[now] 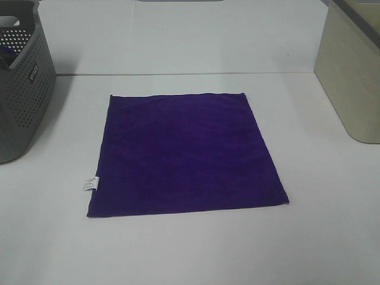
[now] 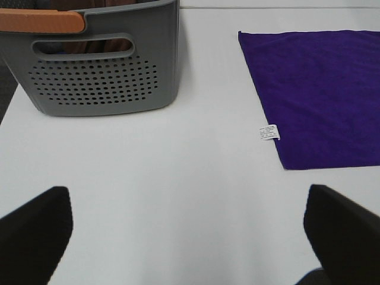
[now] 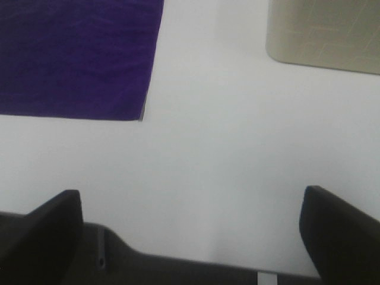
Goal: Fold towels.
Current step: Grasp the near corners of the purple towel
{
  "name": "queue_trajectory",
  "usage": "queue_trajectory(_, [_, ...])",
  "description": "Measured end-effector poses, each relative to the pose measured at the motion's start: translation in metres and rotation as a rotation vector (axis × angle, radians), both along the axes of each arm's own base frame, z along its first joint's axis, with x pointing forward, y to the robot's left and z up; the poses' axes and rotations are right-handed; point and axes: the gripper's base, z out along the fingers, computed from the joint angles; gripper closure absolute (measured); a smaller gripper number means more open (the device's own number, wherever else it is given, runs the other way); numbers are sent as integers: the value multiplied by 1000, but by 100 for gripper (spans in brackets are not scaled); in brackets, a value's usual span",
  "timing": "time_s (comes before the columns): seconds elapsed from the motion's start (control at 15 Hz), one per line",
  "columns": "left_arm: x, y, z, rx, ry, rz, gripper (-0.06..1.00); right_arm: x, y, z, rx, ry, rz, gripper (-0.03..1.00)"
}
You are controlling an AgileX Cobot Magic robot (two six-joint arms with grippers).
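Towel [image 1: 187, 154] lies flat and unfolded on the white table [image 1: 178, 255], one deep purple square spread about midway between the two containers. Its edges look straight and its surface smooth. A small white tag [image 1: 89, 183] sticks out from the left edge, close to the near left corner, and rests on the table. A grey perforated basket [image 1: 21, 89] stands at the far left, well apart from the towel; the left wrist view shows an orange piece on its rim and a slot handle. A beige bin [image 1: 353, 77] stands at the far right, also apart from the towel. The left gripper [image 2: 190, 237] is wide open over bare table, its dark fingers [image 2: 35, 231] spread to either side, with the towel's tagged corner ahead of it. The right gripper [image 3: 190, 231] is wide open too, above bare table near the towel's near right corner, with only table between its jaws.
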Motion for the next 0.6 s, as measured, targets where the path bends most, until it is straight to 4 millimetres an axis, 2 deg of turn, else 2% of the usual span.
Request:
queue_trajectory(0.13, [25,1,31,-46,153,23,-5,26,5,23,13,201,9,1])
queue_trajectory(0.2, [49,2,43,-56,276,28,-5,51,8,34,19,314,-2,1])
queue_trajectory(0.27, [107,3,52,-55,463,19,-5,109,15,43,11,500,-12,1])
queue_trajectory(0.33, [133,3,45,-46,546,-14,-5,135,18,42,5,552,-2,1])
queue_trajectory(0.4, [133,3,45,-46,546,-14,-5,135,18,42,5,552,-2,1])
queue_trajectory(0.47, [184,-3,19,-104,658,-97,-5,184,27,26,40,570,37,1])
queue_trajectory(0.6, [224,-19,-6,-205,665,-190,-5,216,43,2,130,605,145,1])
